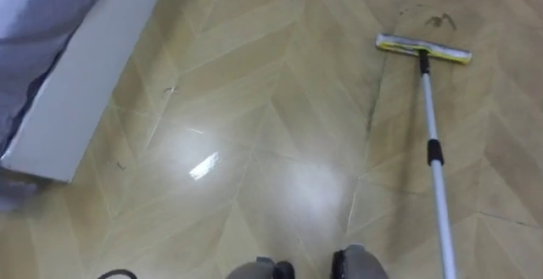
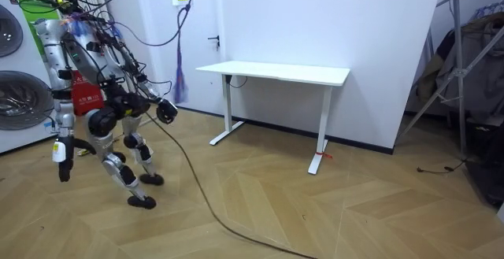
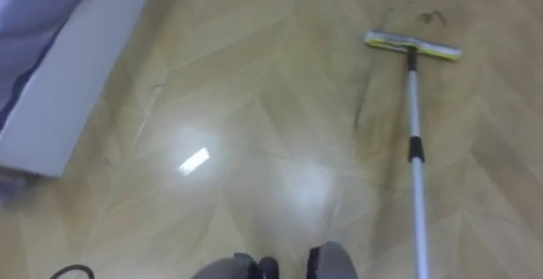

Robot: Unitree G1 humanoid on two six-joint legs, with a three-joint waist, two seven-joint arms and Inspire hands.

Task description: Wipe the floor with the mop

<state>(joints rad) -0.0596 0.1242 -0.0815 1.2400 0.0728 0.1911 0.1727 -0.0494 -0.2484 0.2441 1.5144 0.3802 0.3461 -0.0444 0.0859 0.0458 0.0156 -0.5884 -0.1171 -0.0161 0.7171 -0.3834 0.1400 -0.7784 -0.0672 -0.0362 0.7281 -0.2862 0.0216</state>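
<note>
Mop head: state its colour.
The mop head is pale grey with a yellow edge, clearest in the left eye view.

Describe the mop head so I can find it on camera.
Look across the wooden floor, away from the white panel on the left. At the upper right, a silver pole ends in the mop head: a flat pale bar with a yellow edge beside dark smudges.

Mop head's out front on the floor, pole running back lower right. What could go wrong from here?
1. The floor just ahead of the feet shines and may be wet, so a step there might slip.
2. The dark marks lie just beyond the mop head, so a pull-back stroke would likely miss them.
3. The white panel lies to the left, and a wide sweep of the pole might strike it.
</note>
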